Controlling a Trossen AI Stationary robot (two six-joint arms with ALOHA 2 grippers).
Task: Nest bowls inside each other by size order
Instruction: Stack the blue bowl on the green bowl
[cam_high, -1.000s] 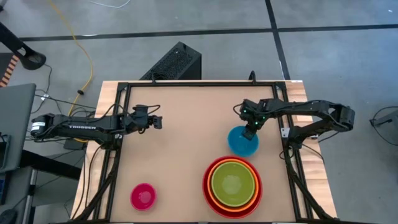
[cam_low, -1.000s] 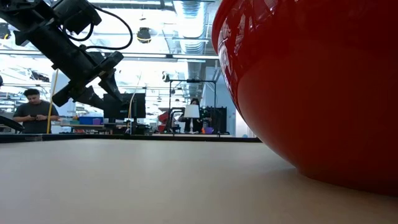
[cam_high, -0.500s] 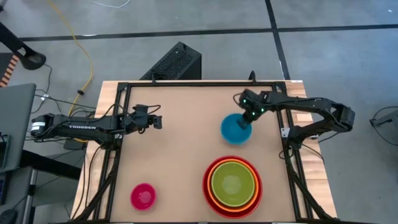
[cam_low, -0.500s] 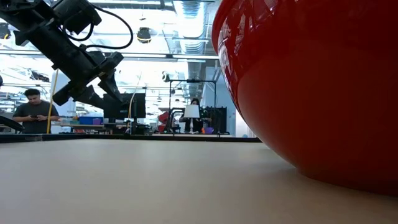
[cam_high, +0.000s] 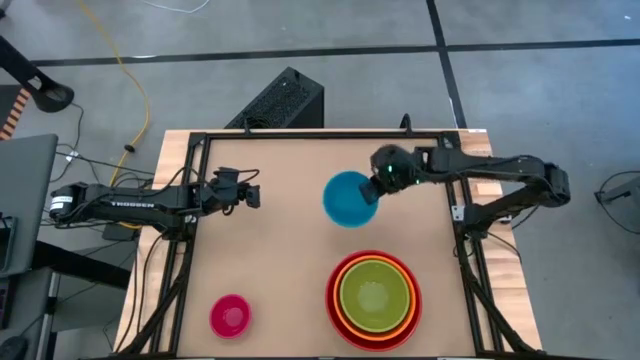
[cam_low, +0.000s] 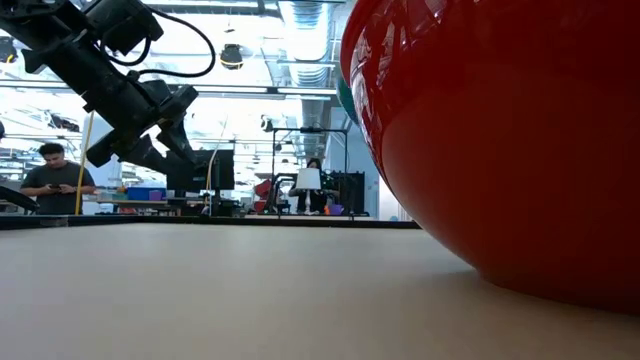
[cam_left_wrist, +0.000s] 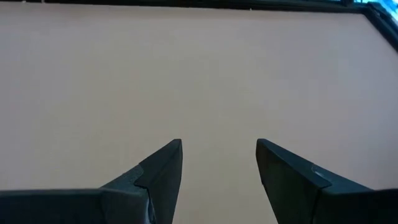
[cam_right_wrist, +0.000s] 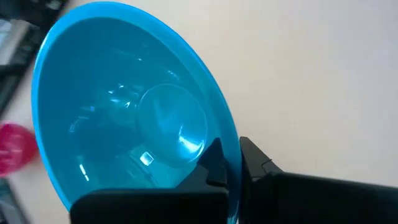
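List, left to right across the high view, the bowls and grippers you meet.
pink bowl → left gripper, open over bare table → blue bowl, held at its rim → right gripper

orange bowl (cam_high: 335, 300) mostly under the lime green bowl (cam_high: 375, 290); red bowl (cam_low: 500, 140) cropped in low view

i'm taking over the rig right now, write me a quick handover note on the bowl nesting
Right pincer: shut on the blue bowl, gripping its rim, mid-table behind the stack.
Left pincer: open, empty, waiting at the table's left edge.
Done: green bowl sits in the orange bowl, which sits in the red bowl, at the front right.
Left: put blue into green, then add the pink bowl, alone at front left.
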